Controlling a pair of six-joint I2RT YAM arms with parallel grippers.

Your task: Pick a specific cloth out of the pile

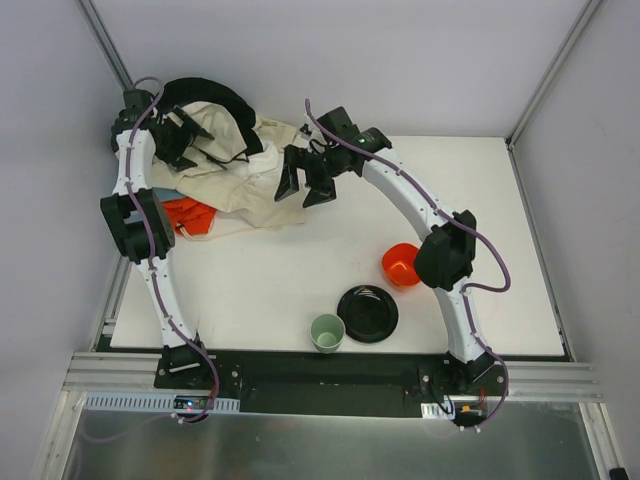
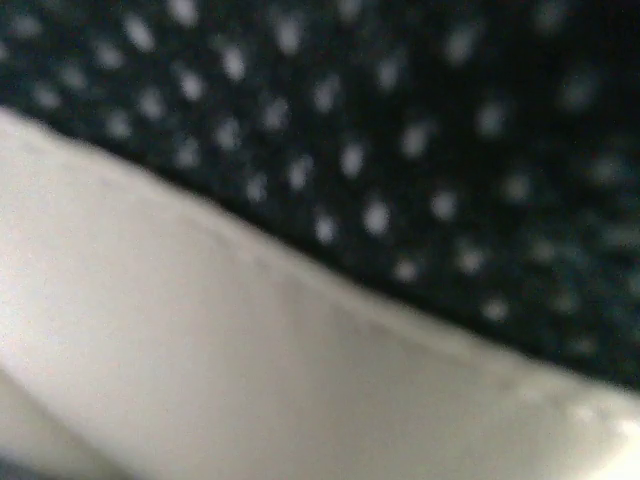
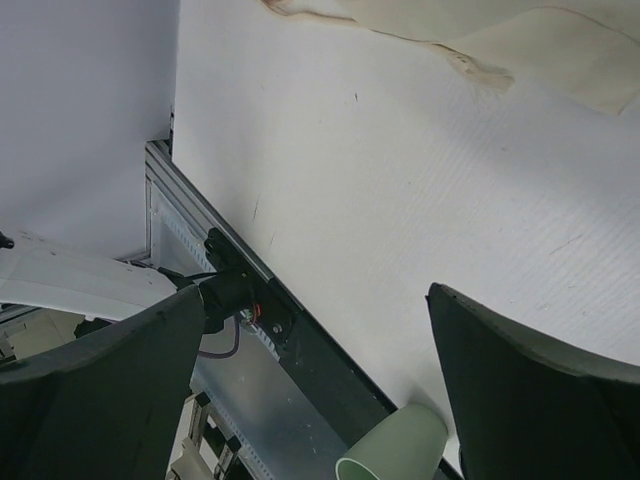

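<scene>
Orange-red cloth (image 1: pixel 188 216) peeking out at lower left of pile (image 1: pixel 262 150), mostly under beige layer (image 1: pixel 235 185). Left fingers (image 1: pixel 185 138) up against black dotted fabric (image 2: pixel 380 130), upper left, guess clearing top layers. Open. Right fingers (image 1: pixel 305 183) spread wide, empty, hovering at right edge of heap.

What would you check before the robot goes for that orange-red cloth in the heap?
1. Orange-red cloth in sight: ok, showing at the pile's near-left edge.
2. Cloth free to lift: not ok, beige fabric seems to overlap it.
3. Right fingers open, empty: ok.
4. Left fingers open: ok, though their camera shows only blurred dotted black fabric.
5. Orange bowl, black plate, green cup apart from the pile: ok.
</scene>
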